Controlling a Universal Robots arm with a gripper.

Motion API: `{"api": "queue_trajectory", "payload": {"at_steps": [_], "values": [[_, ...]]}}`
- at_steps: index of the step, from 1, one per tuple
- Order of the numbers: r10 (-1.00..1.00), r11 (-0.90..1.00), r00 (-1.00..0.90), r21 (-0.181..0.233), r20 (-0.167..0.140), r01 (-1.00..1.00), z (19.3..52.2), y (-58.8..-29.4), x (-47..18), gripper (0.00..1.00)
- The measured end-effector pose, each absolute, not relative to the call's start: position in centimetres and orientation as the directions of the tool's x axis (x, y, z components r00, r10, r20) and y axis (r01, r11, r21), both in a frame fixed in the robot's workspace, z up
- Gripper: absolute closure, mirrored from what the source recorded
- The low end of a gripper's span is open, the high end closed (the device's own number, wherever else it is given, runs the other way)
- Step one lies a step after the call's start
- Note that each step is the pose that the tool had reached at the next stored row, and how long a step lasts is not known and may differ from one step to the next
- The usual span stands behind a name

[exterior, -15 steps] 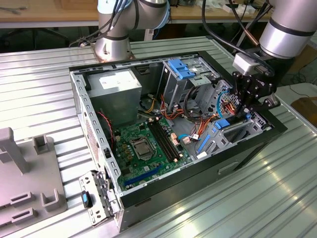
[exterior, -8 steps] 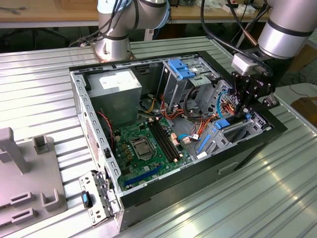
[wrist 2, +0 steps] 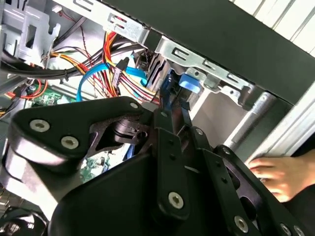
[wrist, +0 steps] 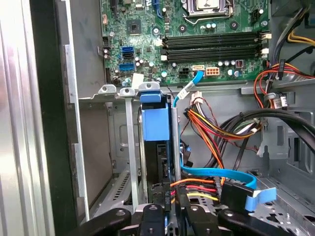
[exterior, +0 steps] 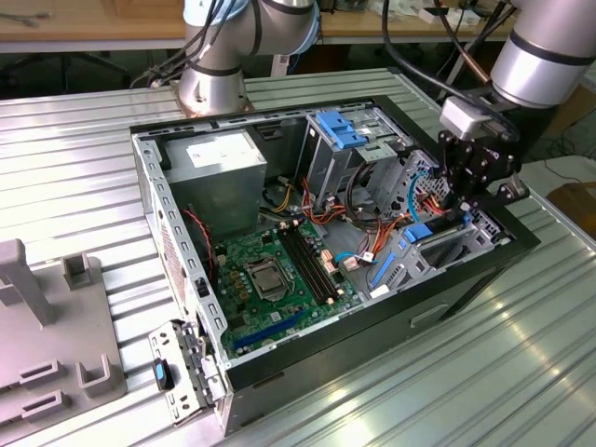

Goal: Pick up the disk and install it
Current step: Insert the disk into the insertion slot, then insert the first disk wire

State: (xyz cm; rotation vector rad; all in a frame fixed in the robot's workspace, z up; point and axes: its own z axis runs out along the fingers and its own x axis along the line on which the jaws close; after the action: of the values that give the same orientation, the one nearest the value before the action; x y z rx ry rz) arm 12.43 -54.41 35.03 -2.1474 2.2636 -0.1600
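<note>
The disk (wrist: pixel 155 128), a grey drive in a bright blue carrier, stands on edge in a narrow metal bay at the front corner of the open computer case (exterior: pixel 186 279). My gripper (wrist: pixel 170 199) hangs directly over that bay with its black fingers (wrist: pixel 183 206) partly open at the disk's upper edge. In the second wrist view the blue rail of the disk (wrist 2: pixel 166 96) runs between the tips of the gripper (wrist 2: pixel 172 115). In the exterior view the gripper (exterior: pixel 473 200) sits at the case's right end, just above the blue of the disk (exterior: pixel 419 233).
Bundles of orange, red and blue cables (wrist: pixel 216 123) crowd the space beside the bay. The green motherboard (exterior: pixel 270 279), a grey box with a white label (exterior: pixel 219 163) and a blue-latched drive cage (exterior: pixel 340 126) fill the case. A person's hand (wrist 2: pixel 275 174) rests outside the case wall.
</note>
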Motion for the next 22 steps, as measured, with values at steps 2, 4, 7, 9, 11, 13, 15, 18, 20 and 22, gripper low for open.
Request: {"api": "queue_trajectory", "payload": {"at_steps": [2, 4, 7, 9, 11, 13, 15, 18, 20, 22], "values": [[-0.997, 0.050, -0.055, -0.086, 0.058, -0.995, 35.40, -54.41, 12.42, 0.77], [-0.997, 0.050, -0.055, -0.086, 0.058, -0.995, 35.46, -54.41, 12.43, 0.85], [-0.997, 0.050, -0.055, -0.086, 0.058, -0.995, 35.52, -54.41, 12.43, 0.89], [-0.997, 0.050, -0.055, -0.086, 0.058, -0.995, 35.55, -54.41, 12.43, 0.89], [-0.997, 0.050, -0.055, -0.086, 0.058, -0.995, 35.61, -54.41, 12.42, 0.89], [-0.997, 0.050, -0.055, -0.086, 0.058, -0.995, 35.65, -54.41, 12.43, 0.89], [-0.997, 0.050, -0.055, -0.086, 0.058, -0.995, 35.68, -54.41, 12.43, 0.89], [-0.997, 0.050, -0.055, -0.086, 0.058, -0.995, 35.77, -54.41, 12.43, 0.89], [-0.997, 0.050, -0.055, -0.086, 0.058, -0.995, 35.83, -54.41, 12.42, 0.89], [-0.997, 0.050, -0.055, -0.086, 0.058, -0.995, 35.93, -54.41, 12.41, 0.89]]}}
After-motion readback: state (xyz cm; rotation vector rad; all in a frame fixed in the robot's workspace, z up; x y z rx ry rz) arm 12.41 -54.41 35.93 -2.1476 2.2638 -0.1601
